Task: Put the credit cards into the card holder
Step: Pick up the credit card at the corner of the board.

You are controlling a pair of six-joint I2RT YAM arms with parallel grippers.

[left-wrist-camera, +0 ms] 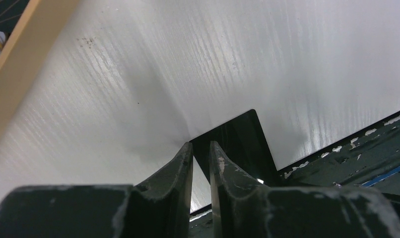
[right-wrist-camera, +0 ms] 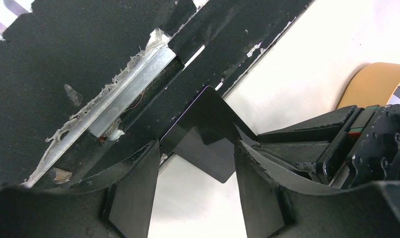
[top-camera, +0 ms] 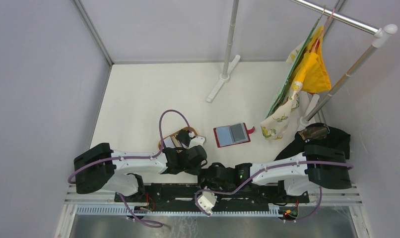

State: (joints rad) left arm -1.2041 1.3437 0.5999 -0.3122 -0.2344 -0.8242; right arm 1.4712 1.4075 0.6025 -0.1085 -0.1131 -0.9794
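Left pincer (left-wrist-camera: 200, 147) has its tips at the edge of a black card (left-wrist-camera: 237, 144). Your right pincer (right-wrist-camera: 197, 145) stands open around it. The holder (top-camera: 232, 134) lies open on the table (top-camera: 148, 99), ahead-right of both.

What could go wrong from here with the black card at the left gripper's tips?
The left gripper has its tips at the black card's edge but does not pinch it, so it may pivot or slip.
The right gripper stands open around the card; closing off-centre could knock it away.
All this is beside the black base plate, away from the card holder; a dropped card may land awkwardly.
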